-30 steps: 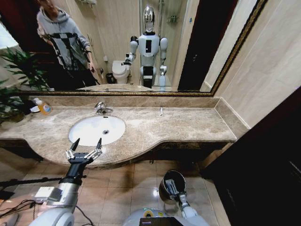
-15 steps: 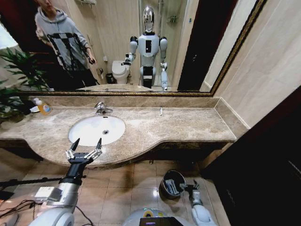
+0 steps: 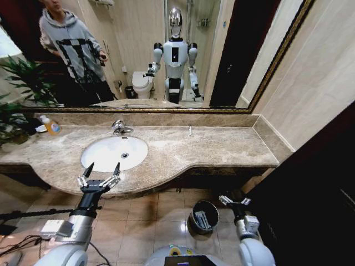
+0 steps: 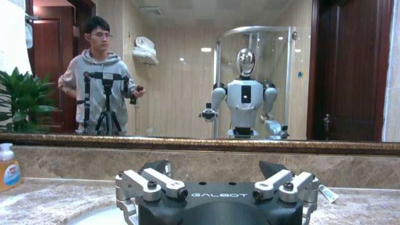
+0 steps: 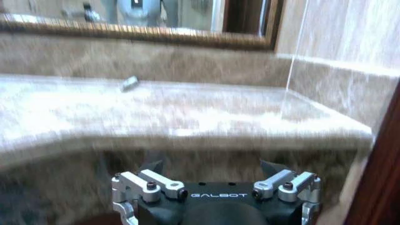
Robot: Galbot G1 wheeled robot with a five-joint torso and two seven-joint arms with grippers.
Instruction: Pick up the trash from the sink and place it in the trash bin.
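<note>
The sink (image 3: 113, 153), a white oval basin left of centre in the head view, looks bare inside; nothing shows in it but the drain. One piece of trash is left on the marble counter (image 3: 211, 147): a small white tube (image 3: 189, 131) lying near the backsplash, upper middle of the frame. The left wrist view catches it at lower right (image 4: 327, 193), with faint coloured marks on its side. The trash bin (image 3: 203, 216) stands on the tiled floor at lower centre, and pale tubes or packets already lie inside it.

The left gripper (image 3: 100, 173) hovers at the counter's front edge just below the basin, its two dark fingers spread wide and holding nothing. The right gripper (image 3: 233, 200) hangs low, right of the bin and apart from its rim; its jaws stand open and empty.

As a judgement, the tube is very light, part hollow and soft-walled, so a hard squeeze would crush or squirt it, and its smooth plastic skin could slide on the polished stone. It lies flat, so the fingers would need to straddle its narrow width across the middle of the body and close gently, keeping clear of the backsplash behind it. The orange-yellow soap bottle (image 3: 52, 127) at far left is not trash.
</note>
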